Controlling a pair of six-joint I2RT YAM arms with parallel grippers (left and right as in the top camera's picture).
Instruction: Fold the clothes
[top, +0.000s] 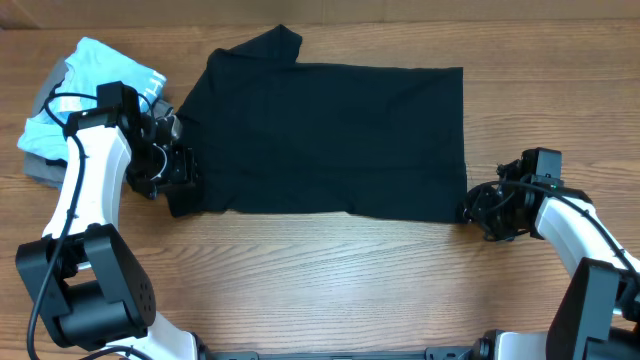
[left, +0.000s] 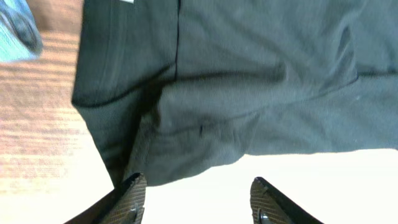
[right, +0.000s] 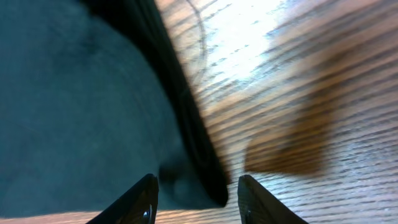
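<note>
The black T-shirt (top: 330, 135) lies flat across the middle of the table (top: 330, 290), nearer its far edge. The left gripper (left: 199, 186) sits at the shirt's near-left corner, jaws spread and empty. The right gripper (right: 196, 186) straddles the near-right corner with its jaws apart, not clamped.

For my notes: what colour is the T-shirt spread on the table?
The T-shirt is plain black, no print visible; clearest in the overhead view.

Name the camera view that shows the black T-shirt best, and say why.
Overhead. It shows the whole black T-shirt laid out on the table, with nearly all its outline visible. The left wrist view shows only one creased part by an edge; the right wrist view shows only a blurred corner and hem.
</note>
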